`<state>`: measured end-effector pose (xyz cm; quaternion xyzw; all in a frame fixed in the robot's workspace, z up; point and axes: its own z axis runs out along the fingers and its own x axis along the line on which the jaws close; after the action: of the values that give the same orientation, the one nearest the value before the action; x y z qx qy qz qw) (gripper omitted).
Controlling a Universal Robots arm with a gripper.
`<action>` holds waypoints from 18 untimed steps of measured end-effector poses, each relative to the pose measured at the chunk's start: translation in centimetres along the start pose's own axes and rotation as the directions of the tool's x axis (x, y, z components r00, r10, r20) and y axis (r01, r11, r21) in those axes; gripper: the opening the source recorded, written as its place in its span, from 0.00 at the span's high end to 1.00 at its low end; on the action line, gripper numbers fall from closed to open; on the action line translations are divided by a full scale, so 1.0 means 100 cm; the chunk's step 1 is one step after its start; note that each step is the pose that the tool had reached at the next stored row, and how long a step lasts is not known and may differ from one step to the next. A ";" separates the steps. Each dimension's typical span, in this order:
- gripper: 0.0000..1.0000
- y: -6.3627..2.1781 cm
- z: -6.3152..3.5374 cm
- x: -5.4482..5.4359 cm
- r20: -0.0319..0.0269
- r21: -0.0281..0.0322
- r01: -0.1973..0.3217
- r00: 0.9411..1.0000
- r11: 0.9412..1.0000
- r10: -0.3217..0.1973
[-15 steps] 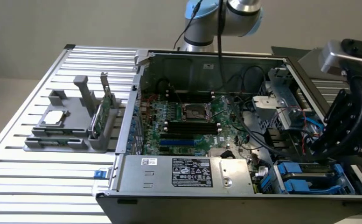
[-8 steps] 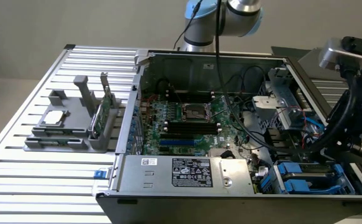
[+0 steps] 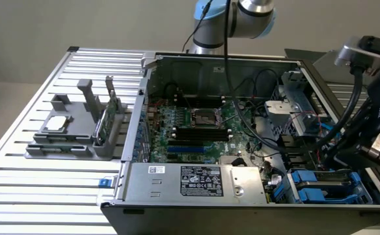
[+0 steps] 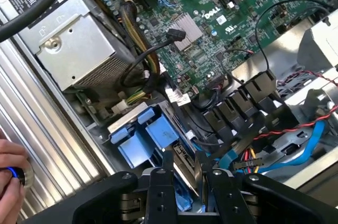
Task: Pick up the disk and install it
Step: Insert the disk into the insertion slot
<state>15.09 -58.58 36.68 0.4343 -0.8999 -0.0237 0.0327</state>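
Jaws part-closed, holding nothing. Disk is low in the PC case's drive-bay corner, near the PSU (image 4: 79,44). 1 blue carrier (image 4: 150,134) sits between disk & PSU. Cables (image 4: 296,145) run on disk's far side from PSU.
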 end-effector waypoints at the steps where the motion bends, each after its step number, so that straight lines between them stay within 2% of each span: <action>1: 0.69 0.0000 0.0000 0.000 0.001 -0.001 -0.019 1.000 1.000 0.019; 4: 0.69 0.0000 0.0000 0.000 0.005 -0.003 -0.070 0.998 0.998 0.070; 8: 0.69 0.0000 0.0001 0.000 0.010 -0.006 -0.139 0.990 0.990 0.139; 12: 0.69 0.0000 0.0001 0.000 0.014 -0.010 -0.208 0.978 0.978 0.209; 18: 0.69 0.0001 -0.0014 0.000 0.020 -0.015 -0.298 0.954 0.955 0.298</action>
<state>15.08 -58.58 36.82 0.2933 -0.9552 -0.0285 0.0286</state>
